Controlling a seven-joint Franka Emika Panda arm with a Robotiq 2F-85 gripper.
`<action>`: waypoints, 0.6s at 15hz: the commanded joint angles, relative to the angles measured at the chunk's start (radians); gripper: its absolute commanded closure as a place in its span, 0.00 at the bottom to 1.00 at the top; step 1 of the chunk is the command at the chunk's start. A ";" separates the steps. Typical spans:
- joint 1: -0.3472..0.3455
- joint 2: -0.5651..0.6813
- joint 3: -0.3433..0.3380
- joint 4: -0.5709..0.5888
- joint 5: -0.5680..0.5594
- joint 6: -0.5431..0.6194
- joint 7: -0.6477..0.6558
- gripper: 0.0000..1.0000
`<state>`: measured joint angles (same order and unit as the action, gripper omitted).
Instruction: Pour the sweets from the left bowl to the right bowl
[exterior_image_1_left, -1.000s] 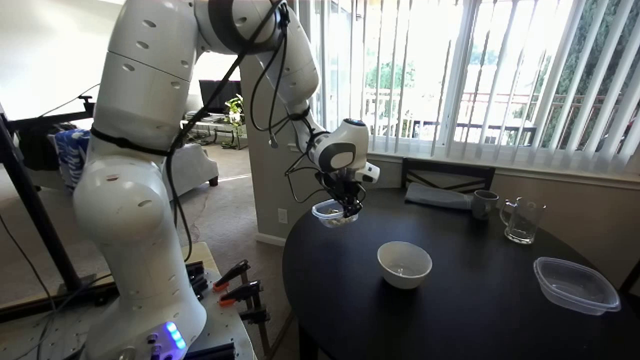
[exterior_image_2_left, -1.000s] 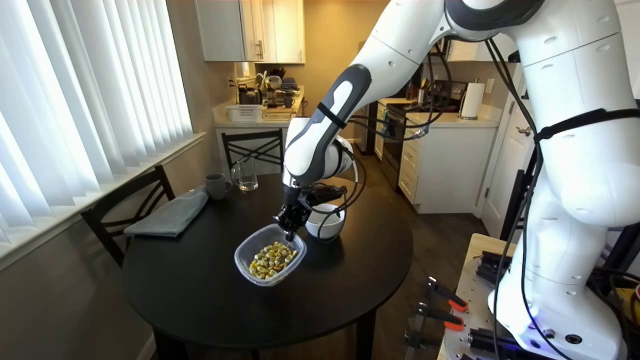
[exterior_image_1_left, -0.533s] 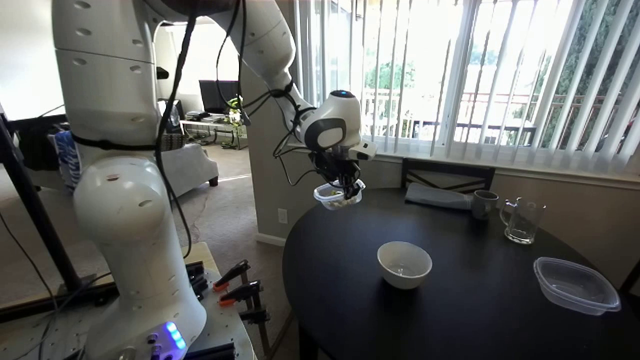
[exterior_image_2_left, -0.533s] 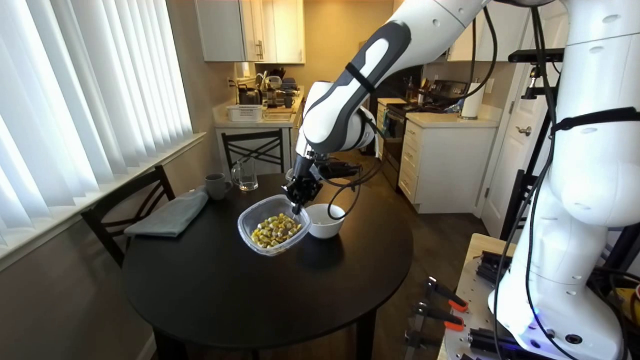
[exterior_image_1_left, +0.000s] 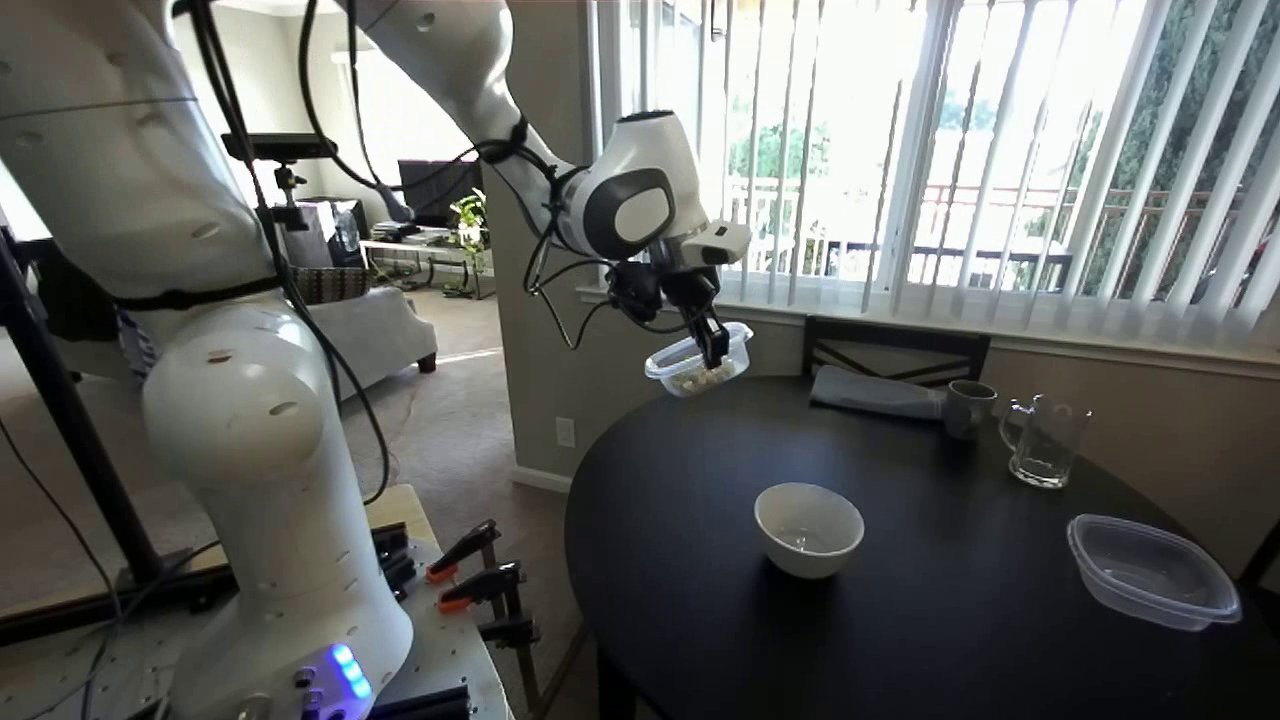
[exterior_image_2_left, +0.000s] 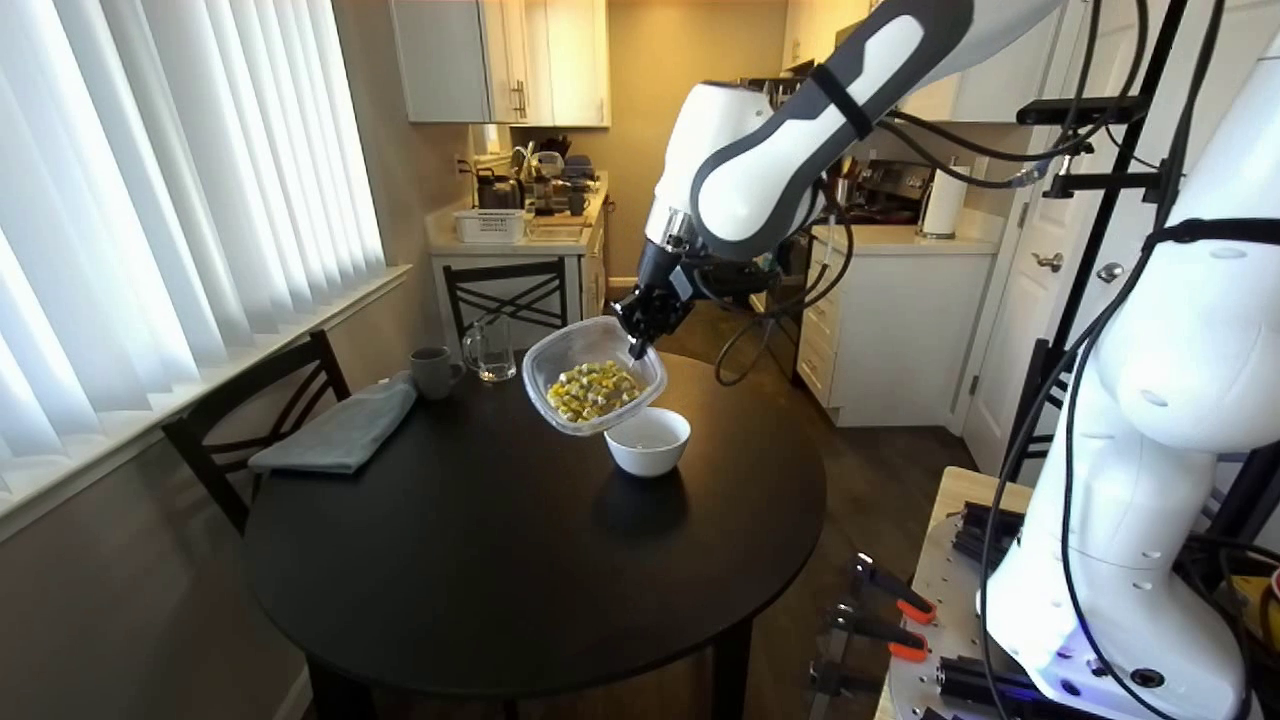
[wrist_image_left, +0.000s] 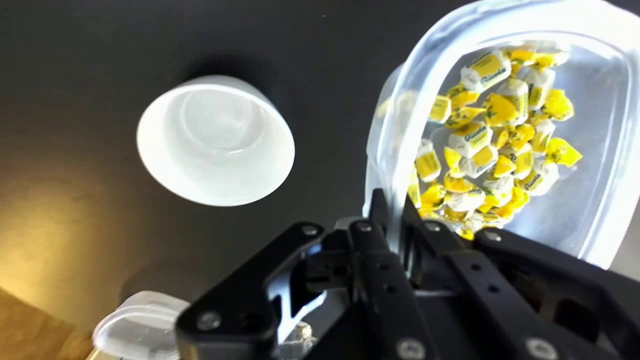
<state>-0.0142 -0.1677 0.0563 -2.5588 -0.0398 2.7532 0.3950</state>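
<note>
The left bowl, a translucent plastic container (exterior_image_1_left: 668, 372) (exterior_image_2_left: 575, 345) (wrist_image_left: 590, 125), hangs in the air above the table, slightly tilted. My gripper (exterior_image_1_left: 713, 350) (exterior_image_2_left: 637, 335) (wrist_image_left: 392, 215) is shut on its rim, one finger inside the wall and one outside. The sweets, yellow and white wrapped pieces (exterior_image_2_left: 592, 390) (wrist_image_left: 492, 135), lie heaped inside it; they show faintly through its wall in an exterior view (exterior_image_1_left: 703, 378). The right bowl, opaque white (exterior_image_1_left: 808, 530) (exterior_image_2_left: 648, 445) (wrist_image_left: 215, 145), stands upright on the table and looks empty. In the wrist view it is left of the held container.
A wider clear container (exterior_image_1_left: 1150, 575) (wrist_image_left: 142, 325) stands on the dark round table (exterior_image_1_left: 700, 520) (exterior_image_2_left: 450, 580). A glass mug (exterior_image_1_left: 1045, 440) (exterior_image_2_left: 490, 350), a grey mug (exterior_image_1_left: 968, 408) (exterior_image_2_left: 435, 372) and a folded cloth (exterior_image_1_left: 875, 392) (exterior_image_2_left: 340, 430) are near the table edge. Chairs stand around it.
My gripper has lifted the container with the sweets higher and carried it rightward in both exterior views. The container's tilt has increased. The white bowl has not moved.
</note>
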 joint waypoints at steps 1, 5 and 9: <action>-0.134 -0.147 0.060 -0.066 -0.237 -0.040 0.210 0.96; -0.258 -0.181 0.145 -0.041 -0.411 -0.118 0.411 0.96; -0.305 -0.145 0.193 0.012 -0.555 -0.222 0.585 0.96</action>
<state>-0.2827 -0.3356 0.2078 -2.5883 -0.4976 2.6032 0.8543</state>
